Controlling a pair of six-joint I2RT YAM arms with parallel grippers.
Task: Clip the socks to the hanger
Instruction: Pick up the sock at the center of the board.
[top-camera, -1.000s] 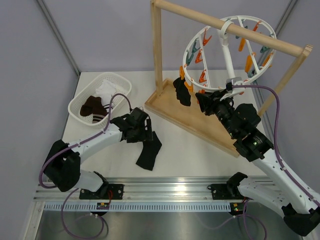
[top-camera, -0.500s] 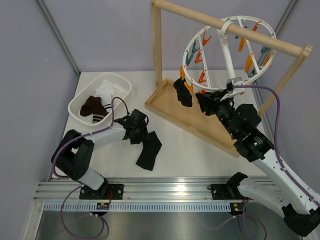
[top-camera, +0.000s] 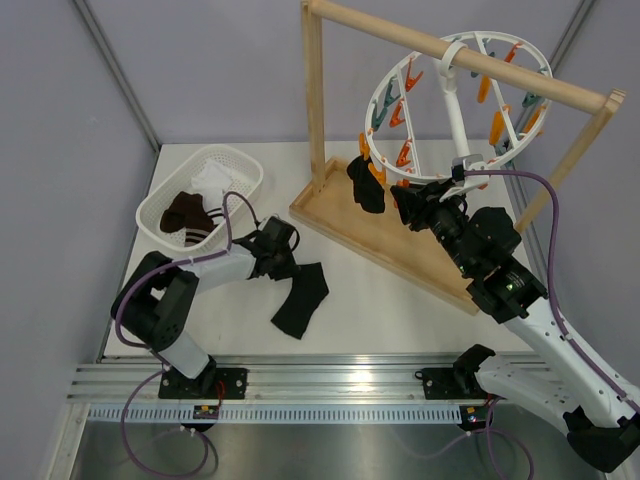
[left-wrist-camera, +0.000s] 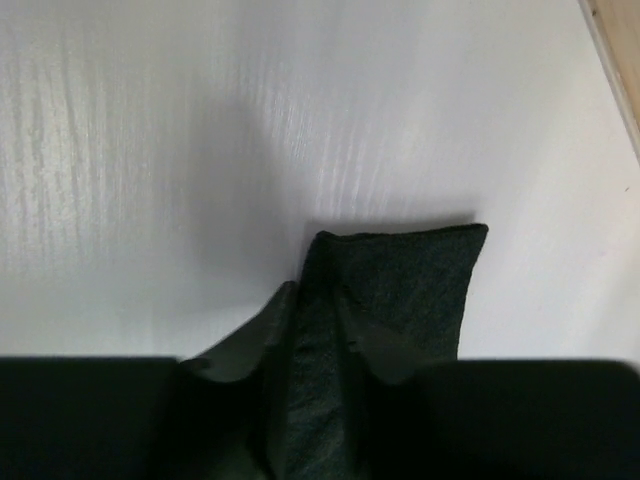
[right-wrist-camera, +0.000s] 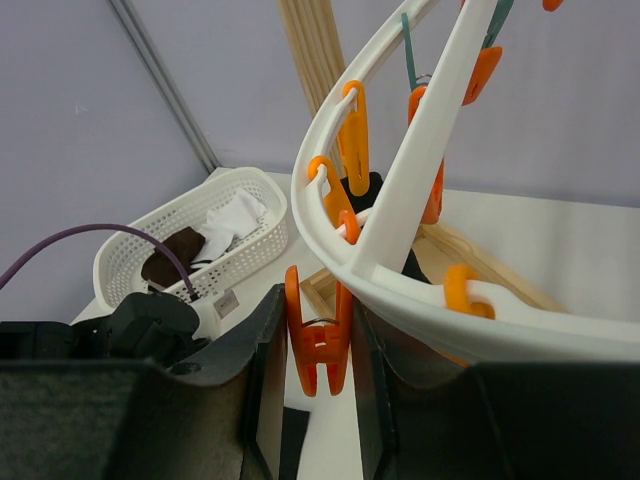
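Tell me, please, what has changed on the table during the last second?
The left hand closed on the upper end of the flat black fabric sock, pinching up a fold; its arm folded up at the elbow. Unchanged: the right hand gripping an orange plastic clip of the round white plastic hanger.

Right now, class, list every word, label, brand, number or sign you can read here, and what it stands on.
No text can be read in any view.
Small tag by the left arm's base: too small to read.
Small tag by the right arm's base: too small to read.
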